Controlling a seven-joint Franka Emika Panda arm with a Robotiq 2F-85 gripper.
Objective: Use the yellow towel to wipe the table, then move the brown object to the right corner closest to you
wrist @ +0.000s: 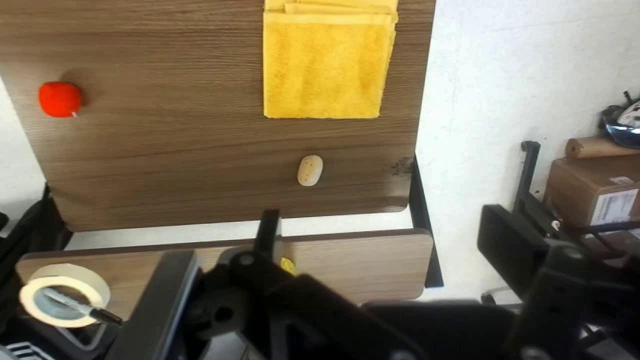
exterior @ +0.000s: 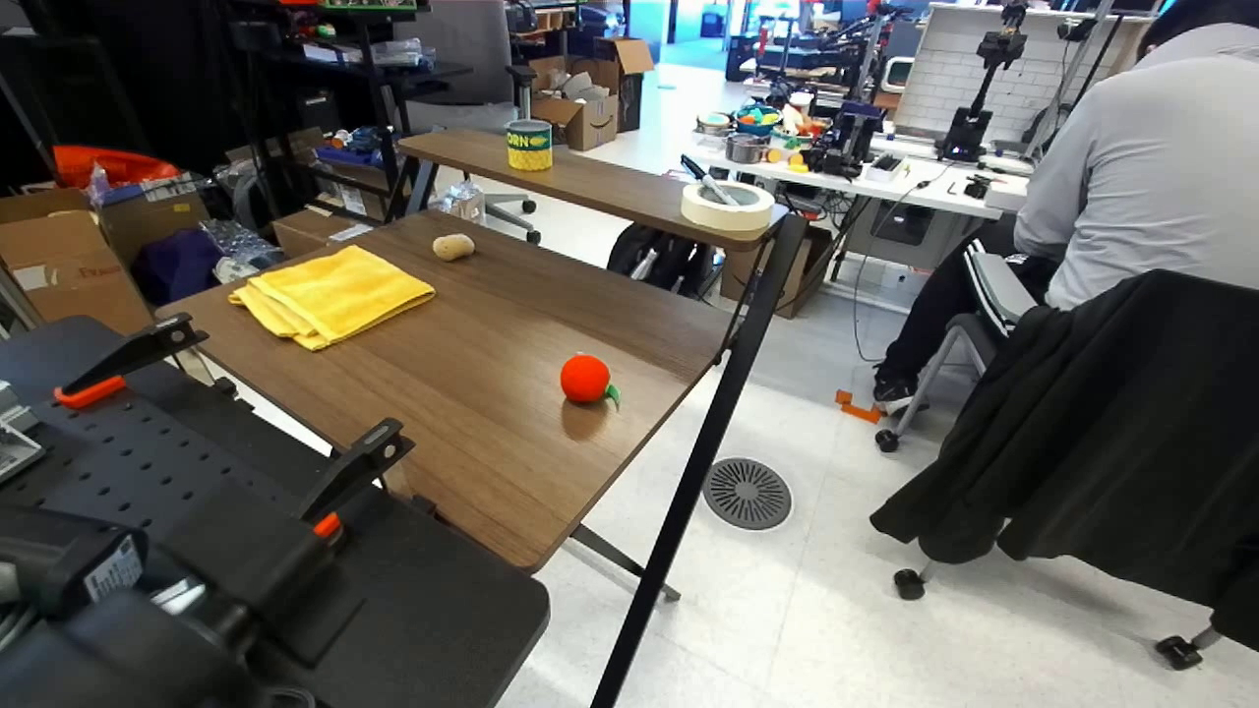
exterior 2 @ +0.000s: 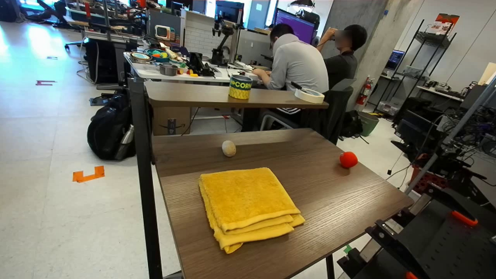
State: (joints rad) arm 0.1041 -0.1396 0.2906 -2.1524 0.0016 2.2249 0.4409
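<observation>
Pincer [wrist: 384, 235] spread wide; wrist view: brown object [wrist: 310, 170] on bench [wrist: 175, 150] beyond it, yellow towel [wrist: 325, 67] farther out.

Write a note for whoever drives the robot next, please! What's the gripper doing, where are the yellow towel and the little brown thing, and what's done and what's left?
Gripper: open, holding nothing.
Yellow towel: folded, lying on the table.
Brown object: on the table between the towel and the raised shelf, touching neither.
Done: nothing that shows; whether any wiping happened can't be told.
Left: wipe with the towel, then move the brown object to the right corner, probably the one by the black perforated board, on the red ball's side.
</observation>
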